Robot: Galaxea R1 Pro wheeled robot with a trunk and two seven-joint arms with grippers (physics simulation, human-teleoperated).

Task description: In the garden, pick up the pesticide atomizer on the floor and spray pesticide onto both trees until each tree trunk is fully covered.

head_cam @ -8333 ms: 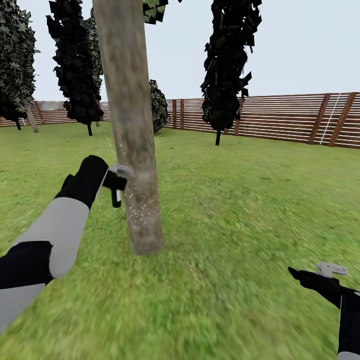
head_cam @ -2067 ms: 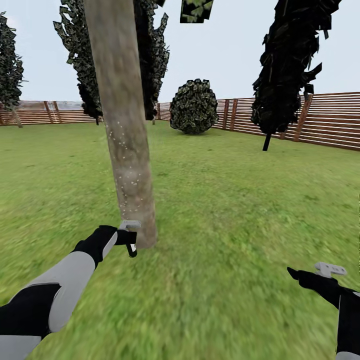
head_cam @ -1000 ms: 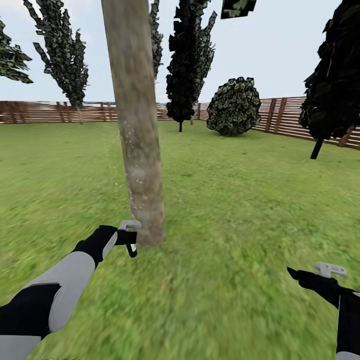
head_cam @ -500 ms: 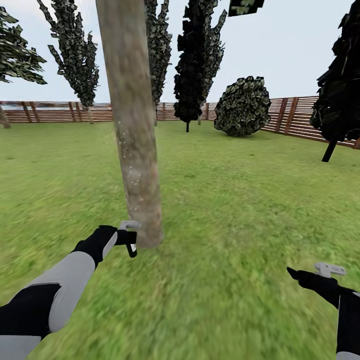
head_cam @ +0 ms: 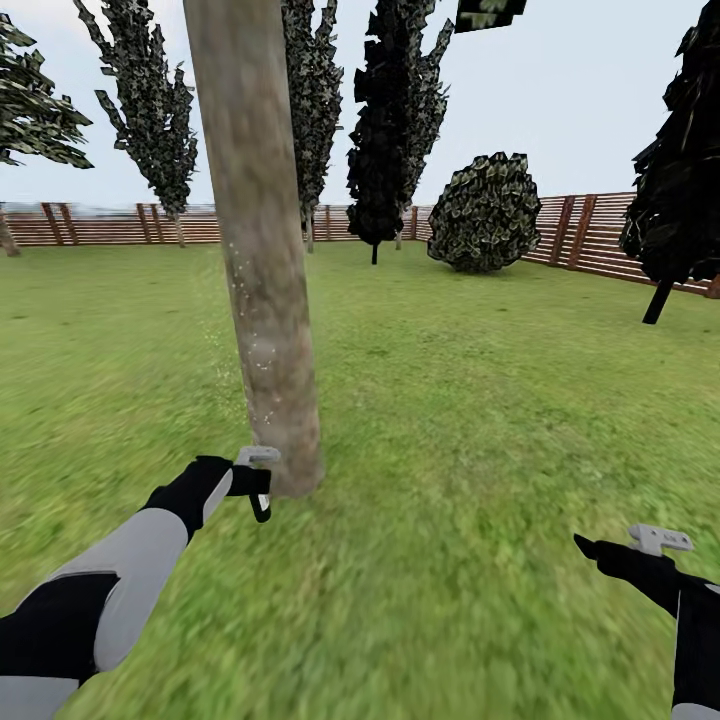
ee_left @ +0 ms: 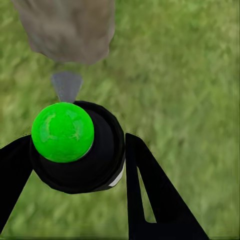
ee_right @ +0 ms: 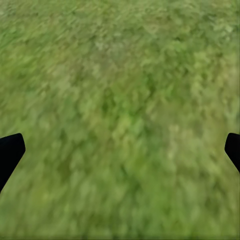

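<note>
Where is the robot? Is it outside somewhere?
Yes, it looks like a fenced garden: green grass all around, a brown wooden fence at the back, and trees, with a thick tree trunk close by under open sky.

Grey-and-black arm segments end in black wrists and a pale-bracketed left end effector (head_cam: 258, 484).

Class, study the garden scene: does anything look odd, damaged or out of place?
One thing: a blocky clump of leaves hangs against the sky with no branch showing. Otherwise nothing stands out; the left gripper holds the atomizer at the tree trunk, which stands upright.
</note>
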